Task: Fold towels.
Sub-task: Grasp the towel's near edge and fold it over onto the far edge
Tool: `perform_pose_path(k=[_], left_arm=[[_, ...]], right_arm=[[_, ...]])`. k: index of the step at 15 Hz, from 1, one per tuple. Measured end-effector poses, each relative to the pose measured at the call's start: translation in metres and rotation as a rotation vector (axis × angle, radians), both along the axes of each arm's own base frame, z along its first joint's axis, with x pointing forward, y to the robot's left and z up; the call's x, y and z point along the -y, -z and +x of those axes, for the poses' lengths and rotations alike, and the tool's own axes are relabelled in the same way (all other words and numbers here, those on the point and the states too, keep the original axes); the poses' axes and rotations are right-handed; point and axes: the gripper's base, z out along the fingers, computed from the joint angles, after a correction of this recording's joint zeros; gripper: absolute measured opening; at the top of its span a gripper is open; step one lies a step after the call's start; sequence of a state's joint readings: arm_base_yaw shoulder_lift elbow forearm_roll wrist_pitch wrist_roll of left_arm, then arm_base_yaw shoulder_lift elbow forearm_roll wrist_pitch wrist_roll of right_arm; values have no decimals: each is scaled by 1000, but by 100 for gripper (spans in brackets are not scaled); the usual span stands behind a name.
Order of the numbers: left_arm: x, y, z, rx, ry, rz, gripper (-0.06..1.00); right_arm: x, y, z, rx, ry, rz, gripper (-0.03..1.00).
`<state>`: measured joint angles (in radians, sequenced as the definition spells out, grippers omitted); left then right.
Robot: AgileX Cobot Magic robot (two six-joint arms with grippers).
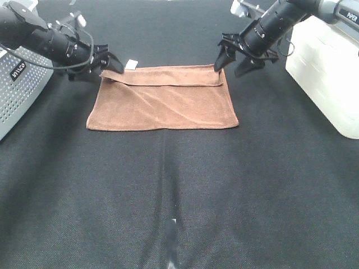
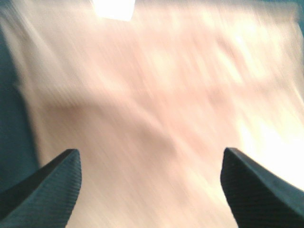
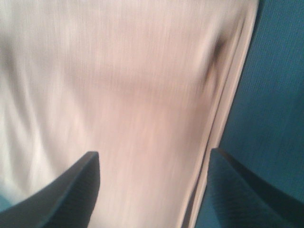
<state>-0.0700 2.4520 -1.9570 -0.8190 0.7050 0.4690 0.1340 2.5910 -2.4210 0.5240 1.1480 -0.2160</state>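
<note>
Black bench (image 1: 179, 213) nearest. Reddish-brown towel (image 1: 162, 103) lies flat on it, farther back, its far strip folded over toward near side. White tag (image 1: 131, 64) sits at towel's far left corner. My left claw (image 1: 106, 70) is spread wide at that corner, my right claw (image 1: 228, 70) spread wide at far right corner. Contact with towel: cannot tell, wrist views blurred. Grey perforated box (image 1: 17, 95) at left edge, white box (image 1: 325, 73) at right.

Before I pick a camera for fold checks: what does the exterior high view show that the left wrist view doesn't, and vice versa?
Exterior high only: the whole towel with a strip folded over along its far edge, and the right end effector. Left wrist only: a close, blurred look at cloth inside the open left end effector. Both: the towel, its white tag, the dark tabletop.
</note>
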Motion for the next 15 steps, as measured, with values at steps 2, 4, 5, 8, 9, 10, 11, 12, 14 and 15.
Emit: perform_pose_path(k=[2, 4, 5, 8, 9, 10, 11, 12, 14, 15], left_arm=[[4, 2, -8, -106, 31, -42, 77], [5, 3, -15, -205, 23, -79, 77], [2, 2, -17, -242, 16, -88, 77], [-5, -10, -30, -280, 5, -30, 77], [-9, -14, -37, -289, -12, -9, 77], [-19, -14, -47, -306, -54, 6, 77], [-27, -10, -52, -325, -70, 17, 77], [-32, -4, -55, -344, -78, 27, 77], [-37, -1, -55, -336, -93, 45, 77], [-37, -1, -55, -336, -93, 45, 77]], right_arm=[[1, 1, -5, -64, -6, -11, 62], [2, 2, -5, -82, 27, -27, 62], [4, 3, -5, -92, 50, -40, 62], [7, 6, -16, -152, 62, -65, 62], [8, 11, -23, -188, 51, -75, 62], [9, 20, -33, -244, 41, -84, 62], [9, 25, -38, -276, 38, -86, 62], [10, 29, -40, -293, 37, -88, 62], [10, 30, -40, -294, 38, -89, 62], [10, 30, -40, -294, 38, -89, 62]])
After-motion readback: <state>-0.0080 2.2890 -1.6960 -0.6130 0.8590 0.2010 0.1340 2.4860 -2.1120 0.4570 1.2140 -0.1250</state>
